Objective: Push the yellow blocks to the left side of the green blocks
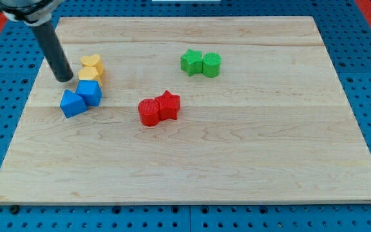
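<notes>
Two yellow blocks stand at the view's left: a yellow heart (pixel 92 63) and a second yellow block (pixel 89 75) just below it, touching it. A green star (pixel 189 62) and a green cylinder (pixel 212 64) sit side by side at the upper middle, touching. My tip (pixel 64 78) rests on the board just left of the lower yellow block and above the blue blocks. The rod leans up to the view's top left.
Two blue blocks (pixel 89 93) (pixel 73 103) sit right below the yellow ones. A red cylinder (pixel 149 111) and red star (pixel 169 104) stand at the middle. The wooden board (pixel 237 161) lies on a blue pegboard table.
</notes>
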`<state>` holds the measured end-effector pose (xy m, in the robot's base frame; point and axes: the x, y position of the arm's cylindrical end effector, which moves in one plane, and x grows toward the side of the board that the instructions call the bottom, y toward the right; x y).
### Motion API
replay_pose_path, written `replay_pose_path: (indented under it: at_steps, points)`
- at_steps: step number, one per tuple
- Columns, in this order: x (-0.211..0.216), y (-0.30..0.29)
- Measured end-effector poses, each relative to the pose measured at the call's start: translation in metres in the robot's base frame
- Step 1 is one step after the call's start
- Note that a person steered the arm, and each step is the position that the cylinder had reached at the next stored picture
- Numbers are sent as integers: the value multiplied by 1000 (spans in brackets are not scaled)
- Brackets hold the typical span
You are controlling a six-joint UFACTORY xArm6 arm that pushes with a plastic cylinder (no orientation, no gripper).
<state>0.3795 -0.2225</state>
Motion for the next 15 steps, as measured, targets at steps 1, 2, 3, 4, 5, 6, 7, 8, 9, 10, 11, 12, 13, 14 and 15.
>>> replay_pose_path:
  at_steps: [1, 2, 3, 4, 5, 6, 7, 8, 9, 10, 11, 12, 13, 14, 15]
  points:
    - [22, 1]
    - [25, 18]
    - [5, 43]
    - [-29, 53]
    - [-27, 58]
    - [-9, 61]
    - [-9, 91]
    - [-18, 120]
    - [-21, 135]
    - [7, 124]
    - [19, 60]
    - [2, -8]
    - [-38, -47]
    - [-62, -39]
    - [-63, 10]
